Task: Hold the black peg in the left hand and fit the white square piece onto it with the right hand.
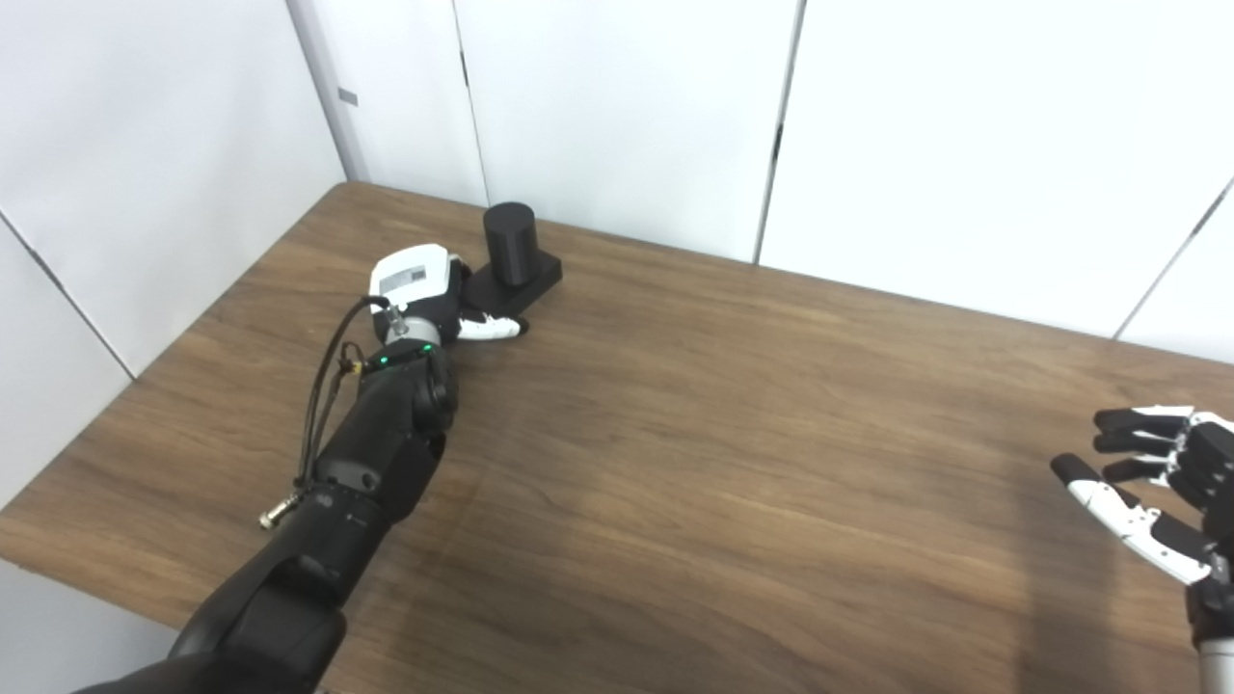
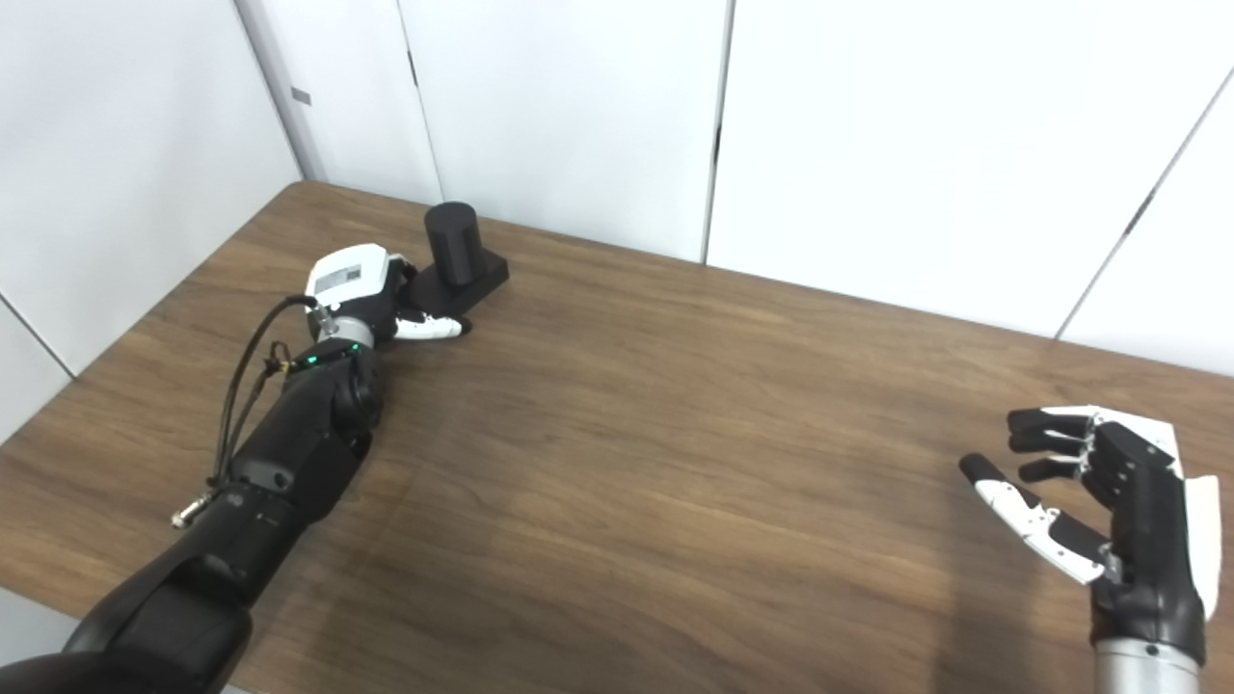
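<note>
- You see the peg (image 1: 509, 243), a black upright cylinder on a black square base, standing at the far left of the bench (image 1: 733, 463), close to the white wall panels (image 1: 627, 106).
- Your left robot hand (image 1: 434, 294) lies low at the near side of the peg's base, its white back turned up toward the cameras.
- Its white-and-black thumb (image 1: 492, 329) stretches along the near edge of the base, touching it or just beside it; you cannot tell which.
- The other fingers of that hand are hidden behind its body, so you cannot tell whether it grips the base or only rests against it.
- The peg's base appears to sit flat on the bench, and the cylinder stands upright.
- A black cable (image 1: 323, 386) loops along the outer side of your left forearm.
- Your right robot hand (image 2: 1089, 501) hovers at the near right, well apart from the peg.
- It is only partly open and holds nothing, with its fingers (image 2: 1036, 420) gently curled and pointing left and the thumb set apart below them.
- No white square piece shows in either view.
</note>
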Controlling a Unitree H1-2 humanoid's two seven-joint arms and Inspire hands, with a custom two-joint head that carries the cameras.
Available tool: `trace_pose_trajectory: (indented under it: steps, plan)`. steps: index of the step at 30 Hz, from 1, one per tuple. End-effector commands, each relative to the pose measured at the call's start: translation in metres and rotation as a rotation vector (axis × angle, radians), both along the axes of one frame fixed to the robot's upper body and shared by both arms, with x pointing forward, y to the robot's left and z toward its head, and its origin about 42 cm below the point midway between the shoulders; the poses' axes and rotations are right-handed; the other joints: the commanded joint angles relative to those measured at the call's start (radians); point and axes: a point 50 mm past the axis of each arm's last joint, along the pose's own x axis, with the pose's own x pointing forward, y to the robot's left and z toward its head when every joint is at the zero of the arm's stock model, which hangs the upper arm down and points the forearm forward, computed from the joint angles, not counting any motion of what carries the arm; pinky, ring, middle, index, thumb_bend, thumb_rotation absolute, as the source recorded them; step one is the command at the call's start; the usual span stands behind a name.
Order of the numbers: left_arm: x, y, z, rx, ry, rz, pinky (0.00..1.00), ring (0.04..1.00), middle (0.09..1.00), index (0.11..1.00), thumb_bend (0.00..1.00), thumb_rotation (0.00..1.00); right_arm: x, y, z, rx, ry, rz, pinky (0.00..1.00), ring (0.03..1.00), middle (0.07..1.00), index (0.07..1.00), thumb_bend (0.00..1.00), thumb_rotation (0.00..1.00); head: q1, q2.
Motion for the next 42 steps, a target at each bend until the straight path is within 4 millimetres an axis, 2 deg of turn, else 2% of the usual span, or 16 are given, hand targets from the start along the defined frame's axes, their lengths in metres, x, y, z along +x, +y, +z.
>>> trace_pose_trajectory:
  steps: [1, 7, 10, 14, 17, 23, 29, 33, 37, 38, 40, 42]
  plan:
    - [0.017, 0.003, 0.029, 0.036, -0.078, -0.004, 0.80, 0.918, 0.910, 0.789, 0.89, 0.53, 0.001, -0.001, 0.019, -0.022, -0.087, 0.005, 0.45, 0.569, 0.598, 0.485, 0.49, 0.12, 0.000, 0.003]
    - [0.024, 0.004, 0.030, 0.043, -0.053, -0.002, 0.81, 0.917, 0.898, 0.779, 0.86, 0.52, 0.000, -0.001, 0.020, -0.012, -0.084, -0.001, 0.44, 0.561, 0.595, 0.485, 0.49, 0.12, -0.002, 0.006]
    - [0.026, 0.004, 0.030, 0.045, -0.038, -0.006, 0.82, 0.917, 0.886, 0.748, 0.84, 0.51, -0.001, -0.001, 0.021, -0.018, -0.085, -0.003, 0.44, 0.570, 0.597, 0.485, 0.49, 0.12, -0.002, 0.006]
    - [0.026, 0.004, 0.030, 0.060, -0.028, -0.017, 0.78, 0.895, 0.856, 0.663, 0.80, 0.48, -0.001, -0.002, 0.022, -0.019, -0.087, -0.003, 0.45, 0.562, 0.595, 0.485, 0.49, 0.12, -0.003, 0.012]
    - [0.025, 0.004, 0.029, 0.057, -0.020, -0.024, 0.77, 0.890, 0.849, 0.638, 0.77, 0.46, -0.001, -0.002, 0.022, -0.018, -0.086, -0.006, 0.45, 0.561, 0.600, 0.485, 0.49, 0.12, -0.003, 0.012]
    - [0.022, 0.005, 0.029, 0.022, -0.006, -0.033, 0.72, 0.857, 0.806, 0.605, 0.71, 0.36, -0.002, -0.003, 0.022, -0.021, -0.088, -0.007, 0.46, 0.577, 0.602, 0.486, 0.49, 0.12, -0.003, 0.019]
    - [0.020, 0.005, 0.027, 0.009, 0.018, -0.043, 0.69, 0.844, 0.799, 0.611, 0.69, 0.33, -0.002, -0.004, 0.023, -0.020, -0.087, -0.007, 0.47, 0.588, 0.603, 0.486, 0.49, 0.12, -0.002, 0.024]
    - [0.018, 0.004, 0.025, -0.003, 0.035, -0.060, 0.70, 0.843, 0.803, 0.607, 0.68, 0.30, -0.002, -0.005, 0.023, -0.030, -0.090, -0.011, 0.47, 0.592, 0.598, 0.485, 0.49, 0.12, -0.002, 0.024]
    - [0.016, 0.004, 0.024, -0.033, 0.057, -0.078, 0.72, 0.848, 0.795, 0.588, 0.70, 0.21, -0.001, -0.005, 0.023, -0.027, -0.091, -0.009, 0.46, 0.589, 0.594, 0.485, 0.49, 0.11, -0.003, 0.026]
    - [0.015, 0.004, 0.024, -0.038, 0.063, -0.084, 0.73, 0.848, 0.798, 0.524, 0.58, 0.12, -0.001, -0.005, 0.023, -0.028, -0.089, -0.010, 0.47, 0.596, 0.597, 0.485, 0.49, 0.11, -0.003, 0.026]
    - [0.015, 0.004, 0.024, -0.043, 0.070, -0.091, 0.73, 0.846, 0.800, 0.503, 0.54, 0.09, -0.002, -0.005, 0.022, -0.032, -0.086, -0.013, 0.47, 0.599, 0.598, 0.485, 0.49, 0.11, -0.003, 0.026]
    - [0.015, 0.004, 0.023, -0.047, 0.081, -0.105, 0.78, 0.872, 0.821, 0.493, 0.52, 0.07, -0.002, -0.005, 0.023, -0.031, -0.084, -0.014, 0.48, 0.604, 0.601, 0.485, 0.49, 0.12, -0.003, 0.026]
